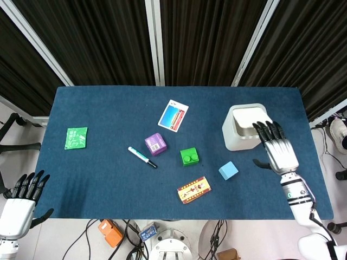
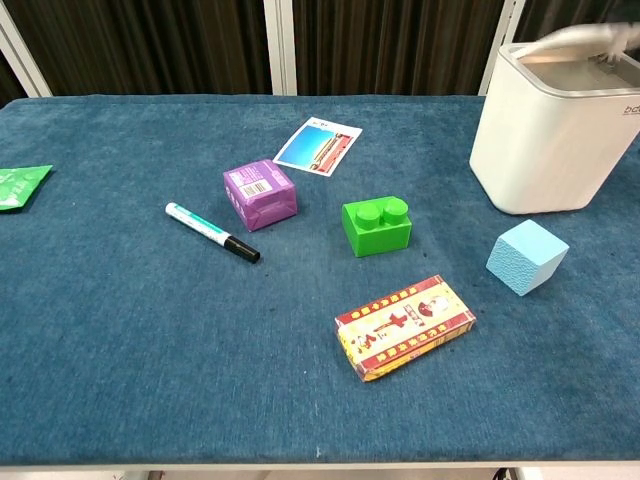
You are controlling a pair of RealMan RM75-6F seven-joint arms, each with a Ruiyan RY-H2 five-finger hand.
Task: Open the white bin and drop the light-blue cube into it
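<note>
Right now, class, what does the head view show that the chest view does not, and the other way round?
Only the head view shows the left hand off the table's near left corner, the right hand by the white bin, and the whole green packet. Both views show the bin's lid tilted up, blurred in the chest view. Both show the light-blue cube, green brick, purple box, marker, card and red-and-yellow box.

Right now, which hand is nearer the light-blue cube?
Right. The right hand hovers just beyond the light-blue cube, next to the white bin. The left hand hangs off the table's opposite near corner, far away.
</note>
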